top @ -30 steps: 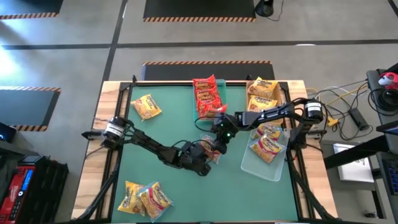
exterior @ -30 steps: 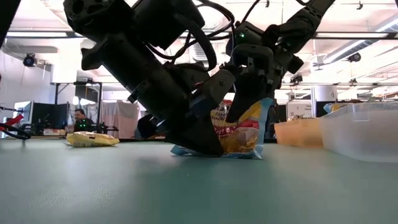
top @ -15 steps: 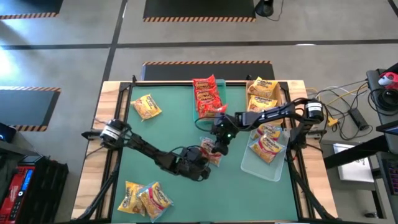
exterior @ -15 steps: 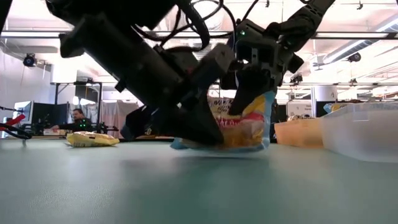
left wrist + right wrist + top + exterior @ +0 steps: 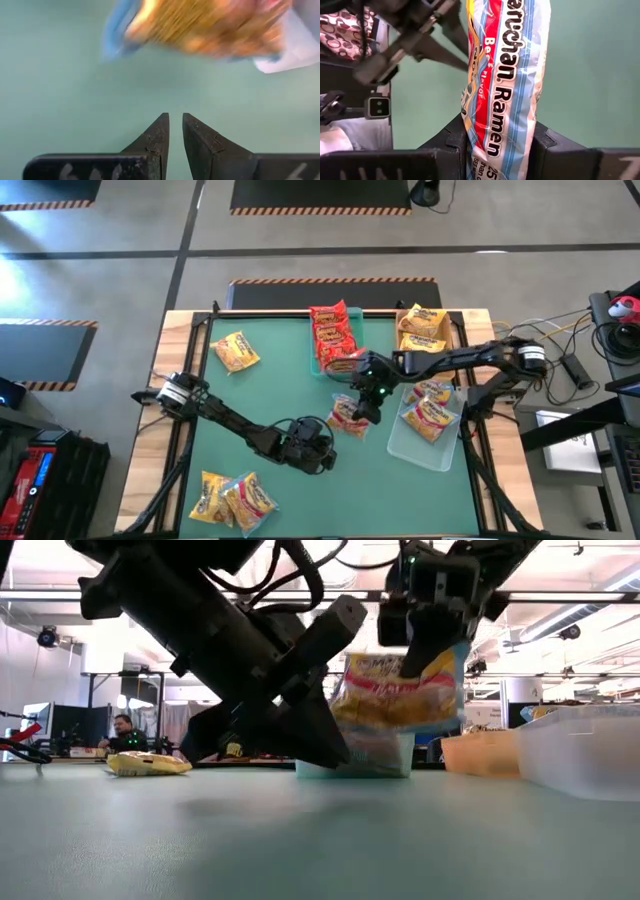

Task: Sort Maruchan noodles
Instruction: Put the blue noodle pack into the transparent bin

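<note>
Lifted since 1 s ago: right gripper (image 5: 432,640) now has the ramen packet (image 5: 398,690) off the green surface (image 5: 270,390), jaws clamped on its edge, pkt hanging below, long axis running out from the jaws. Left gripper (image 5: 175,131), jaws together, sits low just beside it, empty. Farther off: 2 pkts at near-left corner, 1 loose yellow pkt (image 5: 236,351) far left, red pkts (image 5: 333,335) stacked at far edge.

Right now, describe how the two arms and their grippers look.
Both arms are dark, jointed links with silver-grey collars near their bases and black cables looped along them. The right arm shows a small green light near its wrist. The left gripper has two dark wedge-shaped fingers tapering to narrow tips; the right gripper has broad, blocky dark fingers. Faint pale markings run along each gripper's base bar.
</note>
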Robot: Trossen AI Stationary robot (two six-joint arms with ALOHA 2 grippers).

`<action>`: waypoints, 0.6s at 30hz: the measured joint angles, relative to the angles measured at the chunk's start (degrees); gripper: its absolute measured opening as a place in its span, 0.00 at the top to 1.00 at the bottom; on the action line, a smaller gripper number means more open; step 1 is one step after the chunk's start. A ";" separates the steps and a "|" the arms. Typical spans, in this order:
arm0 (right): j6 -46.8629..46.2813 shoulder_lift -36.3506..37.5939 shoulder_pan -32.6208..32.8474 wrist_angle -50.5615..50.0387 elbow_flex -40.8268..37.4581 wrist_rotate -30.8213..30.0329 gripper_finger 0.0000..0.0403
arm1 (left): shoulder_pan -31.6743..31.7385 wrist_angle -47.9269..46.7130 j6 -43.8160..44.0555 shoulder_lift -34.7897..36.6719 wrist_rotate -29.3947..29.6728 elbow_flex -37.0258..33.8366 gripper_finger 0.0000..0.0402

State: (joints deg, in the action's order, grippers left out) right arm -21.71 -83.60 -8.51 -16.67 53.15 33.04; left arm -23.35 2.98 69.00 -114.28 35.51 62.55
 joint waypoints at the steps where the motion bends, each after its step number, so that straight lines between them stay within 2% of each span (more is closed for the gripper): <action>1: 0.00 1.04 -0.07 -0.87 0.00 -0.02 0.74 | -0.02 -0.51 0.49 0.32 -0.04 -0.33 0.91; 5: -0.06 5.93 -0.36 -8.74 0.00 -0.09 0.74 | -0.18 -2.14 1.88 2.19 -0.05 -2.49 0.91; 11: 0.07 14.87 -0.27 -26.06 0.00 -0.06 0.74 | -0.22 -2.37 2.11 4.68 -0.09 -6.37 0.91; 18: -4.24 22.52 1.02 -40.71 0.00 -0.88 0.74 | -0.07 -2.40 2.43 5.92 0.07 -8.60 0.91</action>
State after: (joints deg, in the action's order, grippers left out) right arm -25.95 -61.07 -7.48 -57.38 53.15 32.16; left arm -23.42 0.57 71.43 -108.36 35.58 53.95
